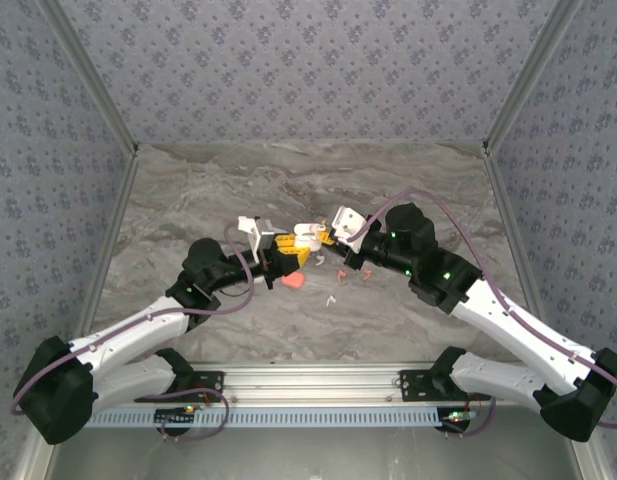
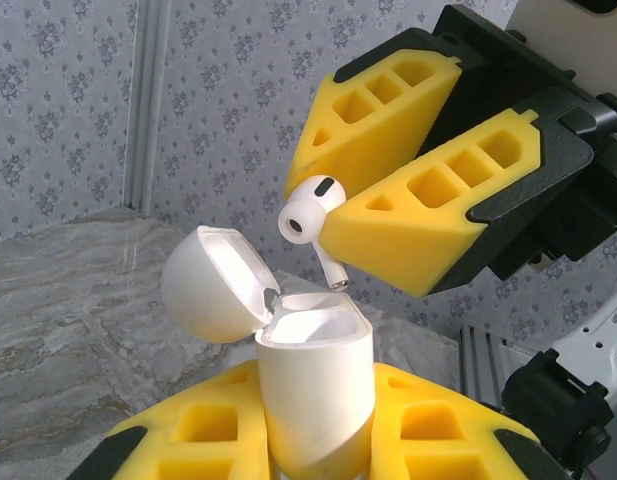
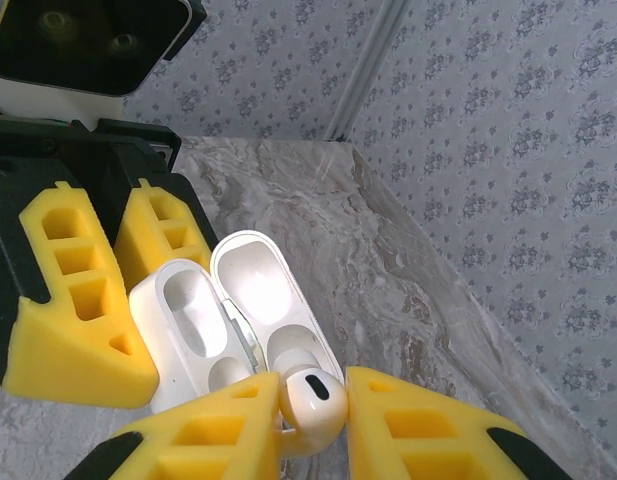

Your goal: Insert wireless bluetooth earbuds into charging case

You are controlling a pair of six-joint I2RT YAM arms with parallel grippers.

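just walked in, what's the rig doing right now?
The left gripper holds a white charging case with its lid flipped open. The right gripper pinches a white earbud just above the case's opening, stem pointing down, not yet seated. A coral case and a few loose earbuds lie on the marble table beneath them.
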